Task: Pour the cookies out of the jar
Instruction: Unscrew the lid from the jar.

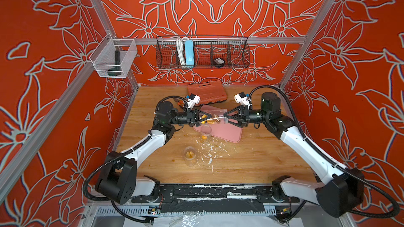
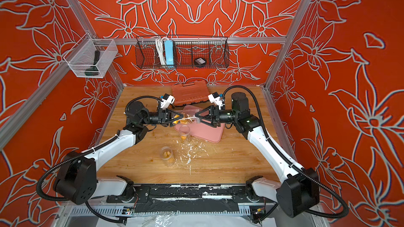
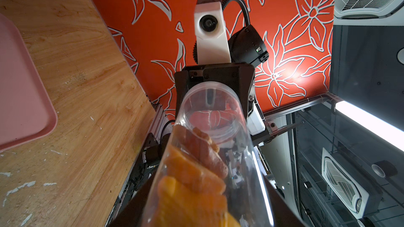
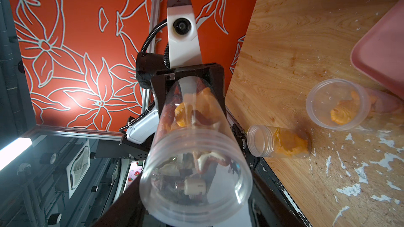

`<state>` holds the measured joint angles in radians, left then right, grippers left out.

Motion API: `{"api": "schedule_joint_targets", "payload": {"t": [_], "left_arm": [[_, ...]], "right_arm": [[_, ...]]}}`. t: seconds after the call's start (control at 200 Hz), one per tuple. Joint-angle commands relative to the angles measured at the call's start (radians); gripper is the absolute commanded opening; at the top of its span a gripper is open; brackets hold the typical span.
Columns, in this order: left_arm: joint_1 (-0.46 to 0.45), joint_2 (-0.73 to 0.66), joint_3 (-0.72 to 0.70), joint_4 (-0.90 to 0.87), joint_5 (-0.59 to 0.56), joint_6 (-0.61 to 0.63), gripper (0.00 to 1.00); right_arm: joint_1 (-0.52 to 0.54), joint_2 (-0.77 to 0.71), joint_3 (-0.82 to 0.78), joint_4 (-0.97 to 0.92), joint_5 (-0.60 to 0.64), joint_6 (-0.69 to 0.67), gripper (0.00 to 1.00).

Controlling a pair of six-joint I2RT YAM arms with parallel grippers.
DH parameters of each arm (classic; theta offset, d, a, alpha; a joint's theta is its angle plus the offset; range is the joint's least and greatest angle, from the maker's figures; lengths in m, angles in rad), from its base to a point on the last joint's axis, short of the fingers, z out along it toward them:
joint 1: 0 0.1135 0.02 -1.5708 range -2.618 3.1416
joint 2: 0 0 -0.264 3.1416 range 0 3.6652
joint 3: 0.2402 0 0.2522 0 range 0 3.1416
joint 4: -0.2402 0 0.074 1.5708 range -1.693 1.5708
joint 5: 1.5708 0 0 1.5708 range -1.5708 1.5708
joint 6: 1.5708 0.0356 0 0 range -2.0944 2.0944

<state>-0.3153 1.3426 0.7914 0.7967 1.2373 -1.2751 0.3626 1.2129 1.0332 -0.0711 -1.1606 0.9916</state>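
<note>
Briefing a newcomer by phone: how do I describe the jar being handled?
Find the pink tray on the wooden table. Above it, both grippers hold a clear jar sideways, cookies inside. The other two jars stand upright.

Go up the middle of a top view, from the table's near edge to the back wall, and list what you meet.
Near clear jar → second clear jar → held jar, raised over the pink tray → orange tool case → black wire basket on the wall.
</note>
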Motion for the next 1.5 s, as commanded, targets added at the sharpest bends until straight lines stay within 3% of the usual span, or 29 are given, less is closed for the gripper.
{"api": "schedule_joint_targets", "payload": {"t": [0.0,0.205,0.57,1.216,1.391,1.496], "left_arm": [[-0.007,-0.017,0.029,0.004,0.031,-0.006,0.59],[-0.007,-0.014,0.031,0.007,0.034,-0.013,0.59],[-0.007,-0.022,0.031,0.002,0.036,-0.018,0.59],[-0.007,-0.013,0.028,0.038,0.038,-0.049,0.59],[-0.007,-0.007,0.028,0.045,0.038,-0.053,0.60],[-0.007,-0.009,0.028,0.045,0.037,-0.053,0.60]], "right_arm": [[0.009,-0.021,0.040,-0.005,0.009,-0.049,0.69],[0.009,-0.018,0.060,-0.110,0.045,-0.191,0.65],[0.007,-0.023,0.033,-0.044,0.016,-0.276,0.63],[-0.002,-0.019,0.036,-0.065,0.018,-0.557,0.63],[-0.002,-0.062,-0.030,-0.003,0.085,-0.584,0.66],[-0.003,-0.070,-0.037,-0.007,0.113,-0.582,0.83]]}}
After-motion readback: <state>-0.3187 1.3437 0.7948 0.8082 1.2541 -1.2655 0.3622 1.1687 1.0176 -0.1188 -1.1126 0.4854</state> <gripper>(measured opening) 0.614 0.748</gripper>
